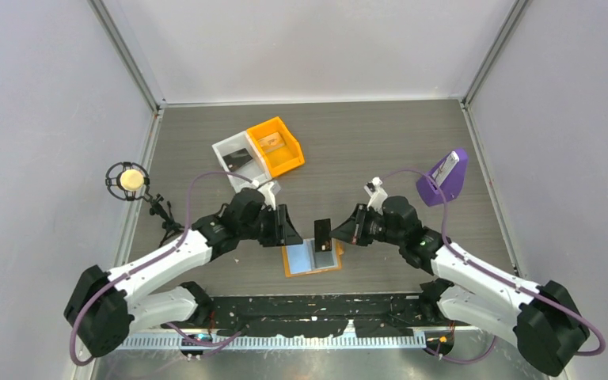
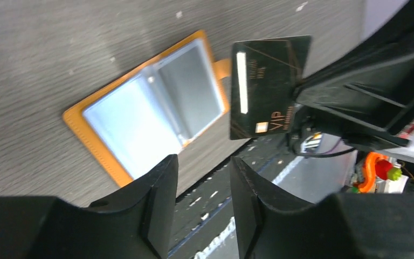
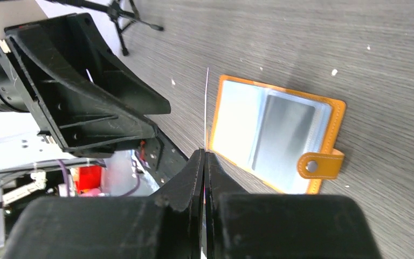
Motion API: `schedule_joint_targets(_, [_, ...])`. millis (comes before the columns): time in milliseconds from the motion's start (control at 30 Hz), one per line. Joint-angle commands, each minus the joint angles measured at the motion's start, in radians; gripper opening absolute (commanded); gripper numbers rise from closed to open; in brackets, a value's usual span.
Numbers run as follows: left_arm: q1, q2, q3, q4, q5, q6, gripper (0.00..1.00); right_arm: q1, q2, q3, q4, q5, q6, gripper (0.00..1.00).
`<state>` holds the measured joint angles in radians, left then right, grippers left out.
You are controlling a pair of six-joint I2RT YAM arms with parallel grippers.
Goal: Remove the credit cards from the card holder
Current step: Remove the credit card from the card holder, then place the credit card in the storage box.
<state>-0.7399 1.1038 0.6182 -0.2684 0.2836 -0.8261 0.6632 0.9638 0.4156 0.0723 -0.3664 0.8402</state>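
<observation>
The card holder (image 1: 311, 258) lies open and flat on the table near its front edge, orange outside with two light blue pocket panels (image 2: 140, 113) (image 3: 272, 132). A black credit card (image 1: 322, 235) (image 2: 264, 86) stands upright just above the holder's right side, and in the right wrist view only its thin edge (image 3: 206, 108) shows. My right gripper (image 1: 339, 232) (image 3: 205, 154) is shut on that card's right end. My left gripper (image 1: 293, 233) (image 2: 204, 164) hangs over the holder's left side, facing the card, open with nothing between its fingers.
An orange bin (image 1: 275, 146) and a clear bin (image 1: 237, 158) with a dark card in it stand at the back left. A purple wedge stand (image 1: 444, 178) is at the right. A small tripod with a round head (image 1: 131, 180) stands at the left edge. Black tape (image 1: 317, 313) lines the near edge.
</observation>
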Motion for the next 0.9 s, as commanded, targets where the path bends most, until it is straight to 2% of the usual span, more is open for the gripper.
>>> schedule_joint_targets(0, [-0.006, -0.085, 0.045, 0.049, 0.065, -0.033, 0.43, -0.004, -0.103, 0.012, 0.046, 0.067, 0.081, 0.05])
schedule_joint_targets(367, [-0.011, -0.042, -0.016, 0.463, 0.249, -0.215, 0.50, -0.004, -0.318, -0.060, 0.162, 0.099, 0.186, 0.05])
schedule_joint_targets(567, [-0.039, -0.016, -0.017, 0.557, 0.272, -0.230, 0.51, -0.004, -0.354, -0.082, 0.176, 0.085, 0.213, 0.05])
schedule_joint_targets(700, [-0.053, 0.027, -0.005, 0.623, 0.303, -0.245, 0.39, -0.002, -0.360, -0.108, 0.216, 0.075, 0.234, 0.05])
schedule_joint_targets(833, [-0.053, 0.025, -0.017, 0.633, 0.288, -0.253, 0.02, -0.002, -0.343, -0.103, 0.236, 0.028, 0.187, 0.06])
schedule_joint_targets(867, [-0.052, 0.018, -0.024, 0.633, 0.284, -0.253, 0.00, -0.002, -0.340, -0.098, 0.228, 0.019, 0.171, 0.06])
